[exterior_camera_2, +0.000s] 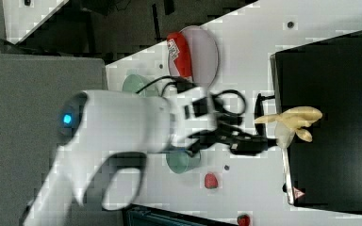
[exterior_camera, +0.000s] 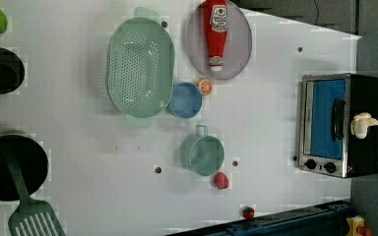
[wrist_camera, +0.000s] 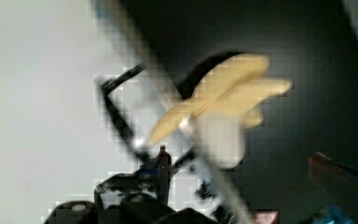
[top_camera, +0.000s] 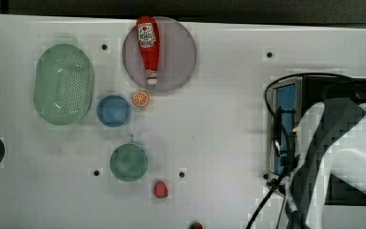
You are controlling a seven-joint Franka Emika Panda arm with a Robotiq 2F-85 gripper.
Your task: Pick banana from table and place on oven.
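In the top view we see the white table (top_camera: 219, 119) with the oven (top_camera: 286, 129) at the top view's right, largely covered by the white arm (top_camera: 343, 157); a ketchup bottle (top_camera: 148, 47) lies on a grey plate (top_camera: 176, 57), and a green colander (top_camera: 63, 83), a blue bowl (top_camera: 114, 110), an orange slice (top_camera: 140, 98), a green cup (top_camera: 128, 162) and a strawberry (top_camera: 160, 189) are spread across the top view's left half. In the left view we find the banana (exterior_camera: 363, 124) lying on the oven's black top, at the edge above the glass door, the oven standing at the left view's right. In the right view we see the banana resting on the black top near its front edge, one peel strip reaching over that edge, and the gripper (exterior_camera_2: 252, 141) just beside it on the table side, not touching the fruit as far as we can tell; its jaws stand wide apart and hold nothing. In the wrist view we see the banana on the dark surface, clear of the dark gripper parts at the frame's edge.
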